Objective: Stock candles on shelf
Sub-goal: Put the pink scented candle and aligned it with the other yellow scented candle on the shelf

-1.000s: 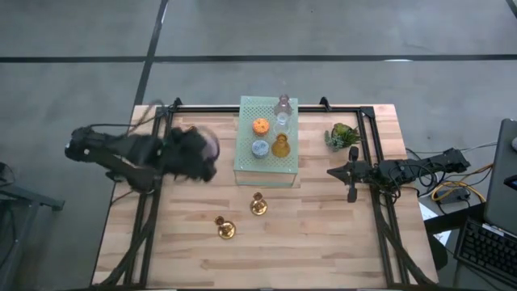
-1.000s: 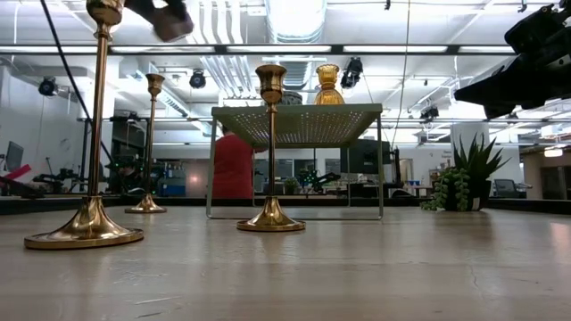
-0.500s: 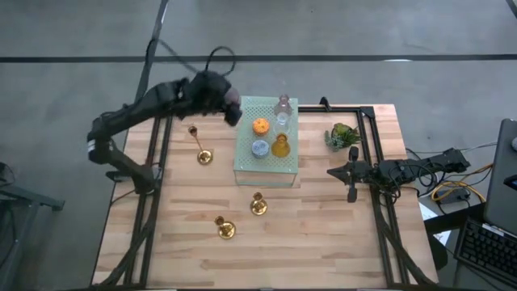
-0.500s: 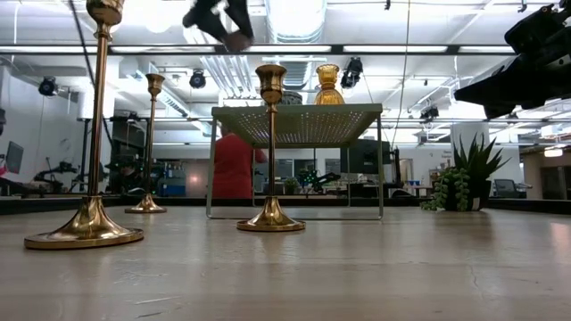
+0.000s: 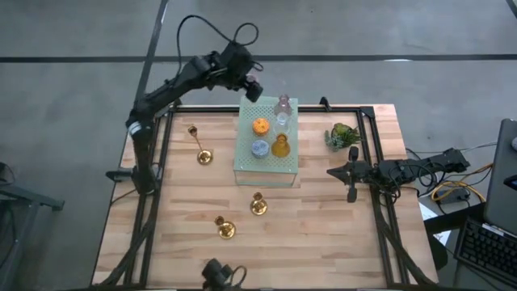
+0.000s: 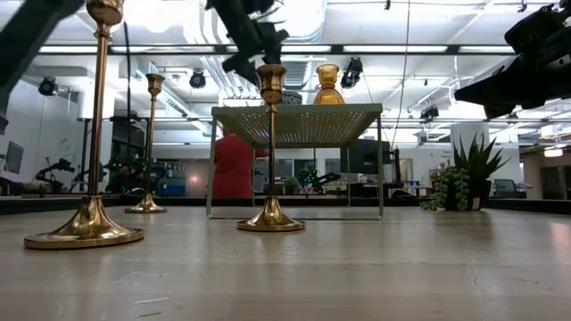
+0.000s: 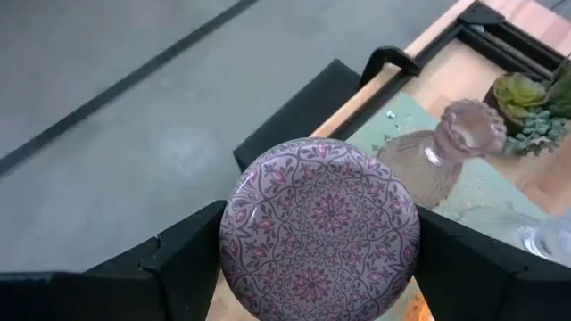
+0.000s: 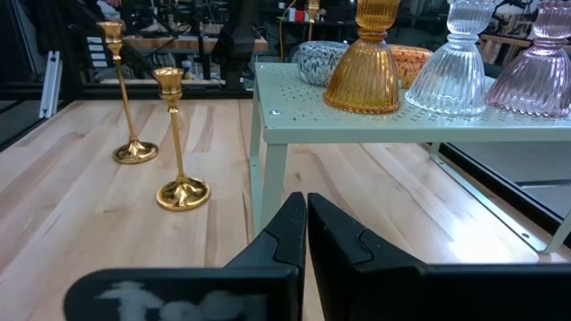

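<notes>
Five candles sit on the mint-green shelf (image 5: 266, 166) right now: an orange one (image 5: 261, 126), a pale blue one (image 5: 260, 148), an amber ribbed one (image 5: 280, 146), a clear ribbed one (image 5: 282, 118) and a pink ribbed one (image 5: 283, 103) at the far edge. A sixth is in the air: the left gripper (image 5: 251, 86) hangs above the shelf's far left corner, at the table's back edge, and its fingers (image 7: 178, 254) are spread wide around a round lilac candle (image 7: 319, 227) with a patterned purple lid, one dark finger pressed against each side of it. In the left wrist view the pink ribbed candle (image 7: 446, 156) shows just beyond the held one, with the small green plant (image 7: 526, 102) farther off. Over on the right side of the table, the right gripper (image 5: 352, 171) waits low beside the black metal frame (image 5: 376, 145), its fingers (image 8: 290, 234) pressed together with nothing between them, pointing toward the shelf. From that wrist view the amber candle (image 8: 361, 67) and the clear one (image 8: 451, 71) stand side by side on the mesh top. Three brass candlesticks stand on the wooden table (image 5: 323, 234): one (image 5: 199, 149) left of the shelf, one (image 5: 258, 204) just in front of it, and one (image 5: 224, 229) nearer the front edge. The plant (image 5: 342, 135) sits to the right of the shelf.
</notes>
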Robot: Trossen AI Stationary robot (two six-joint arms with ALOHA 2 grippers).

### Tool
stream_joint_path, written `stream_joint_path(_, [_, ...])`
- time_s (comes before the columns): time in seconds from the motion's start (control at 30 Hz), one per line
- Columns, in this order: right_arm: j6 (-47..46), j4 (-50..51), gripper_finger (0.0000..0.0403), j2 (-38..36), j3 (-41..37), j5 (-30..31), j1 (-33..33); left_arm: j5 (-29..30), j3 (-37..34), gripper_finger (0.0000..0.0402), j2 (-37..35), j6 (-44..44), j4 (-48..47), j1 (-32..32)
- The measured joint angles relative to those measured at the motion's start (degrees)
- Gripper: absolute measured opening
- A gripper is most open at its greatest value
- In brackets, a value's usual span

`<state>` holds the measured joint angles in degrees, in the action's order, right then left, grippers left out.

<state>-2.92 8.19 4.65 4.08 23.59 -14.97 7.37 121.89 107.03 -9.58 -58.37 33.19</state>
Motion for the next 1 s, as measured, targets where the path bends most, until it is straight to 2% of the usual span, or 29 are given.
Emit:
stream_joint_path(0.17, [0.06,0.0,0.0008,-0.01,0.0,0.0,0.01,-2.1,4.45,0.0312,5.26,0.79,-1.29,-0.14])
stream_joint_path(0.37, [0.05,0.0,0.0008,0.0,0.0,0.0,-0.01,-3.79,5.29,0.0312,8.51,0.76,-2.66,-0.01])
stream_joint_path(0.8, [0.0,0.0,0.0008,0.01,0.0,0.0,0.0,-8.11,3.31,0.0312,8.87,1.08,-2.26,0.06])
stream_joint_path(1.0, [0.09,0.0,0.0008,0.01,0.0,0.0,-0.01,-10.27,-0.05,0.0312,8.85,0.91,-1.03,-0.31])
